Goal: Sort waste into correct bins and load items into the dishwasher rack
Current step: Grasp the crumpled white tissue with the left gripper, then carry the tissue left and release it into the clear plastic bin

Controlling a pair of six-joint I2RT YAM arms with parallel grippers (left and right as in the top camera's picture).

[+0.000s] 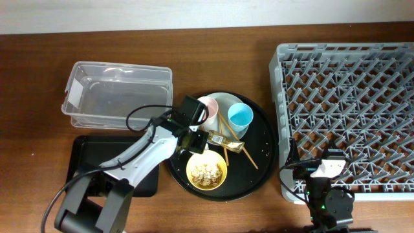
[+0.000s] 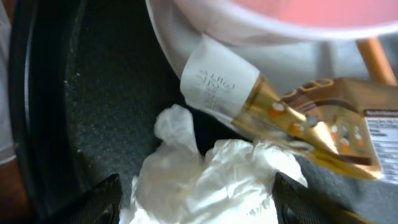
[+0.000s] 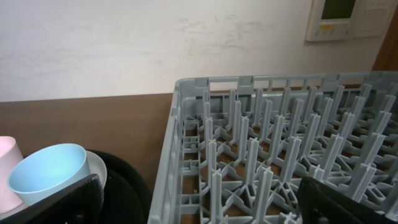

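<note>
One tissue (image 2: 211, 177), within left end effector (image 2: 198, 208)

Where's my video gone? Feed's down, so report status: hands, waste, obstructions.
Left hand open, straddling tissue ball on round black tray. Right hand open, empty, by rack. Gold wrapper right beside tissue.

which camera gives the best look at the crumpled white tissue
Left wrist: the tissue fills the lower frame between the fingers of the open left gripper, beside the gold wrapper. Overhead, the left gripper covers it. The right wrist view misses it.
</note>
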